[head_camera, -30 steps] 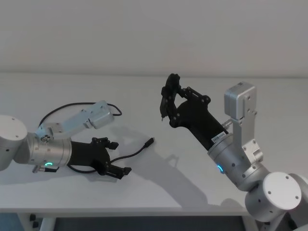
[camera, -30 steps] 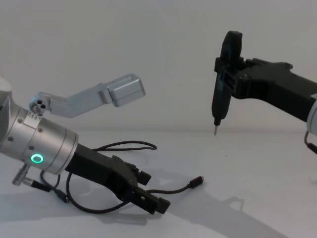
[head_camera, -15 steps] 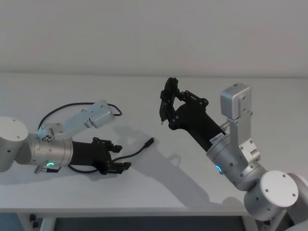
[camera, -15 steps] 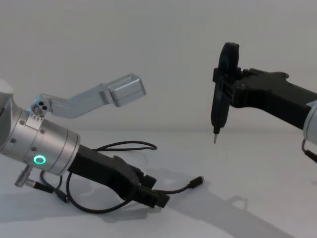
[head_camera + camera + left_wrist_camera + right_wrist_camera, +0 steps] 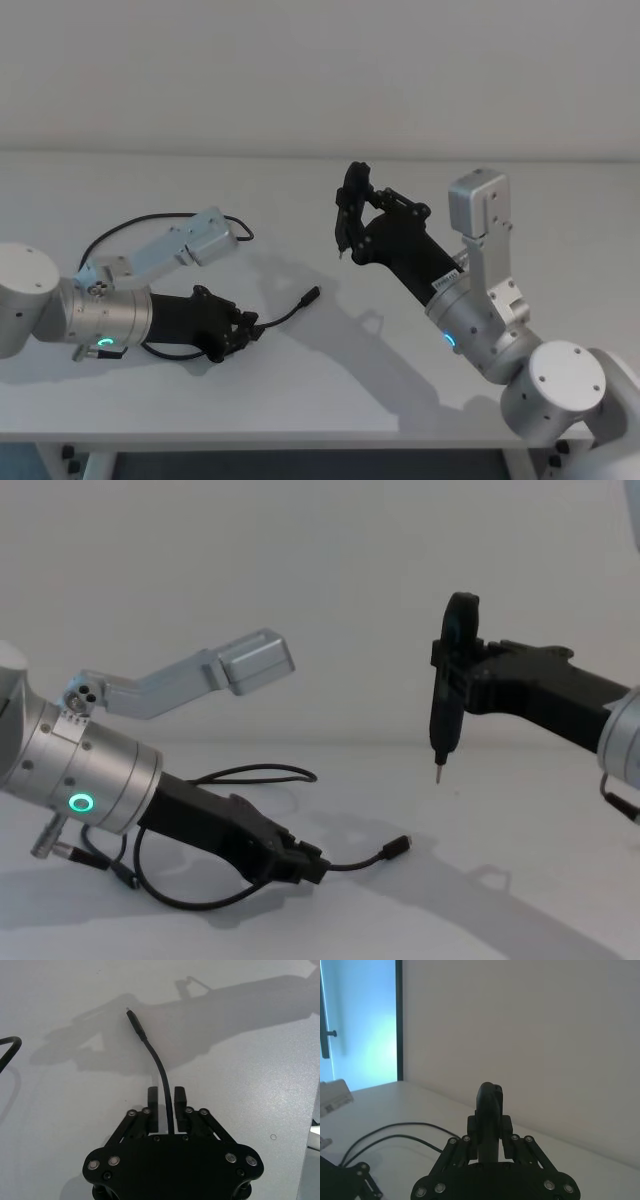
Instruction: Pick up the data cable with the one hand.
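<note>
- Head: the left gripper [image 5: 240,330] lay low on the table [image 5: 330,400], over the cable [image 5: 285,313] just behind its plug [image 5: 314,293]. The right gripper [image 5: 356,215] hung raised, well apart.
- Left wrist: the jaws were narrowed to a slim gap with the cable running between them, not visibly pinched. We judged the cable light, limp and thin, and best gripped there.
- Right wrist: its jaws were closed on a dark tool [image 5: 489,1105].
- Chest: the rest of the cable lay in loose loops on the table.
</note>
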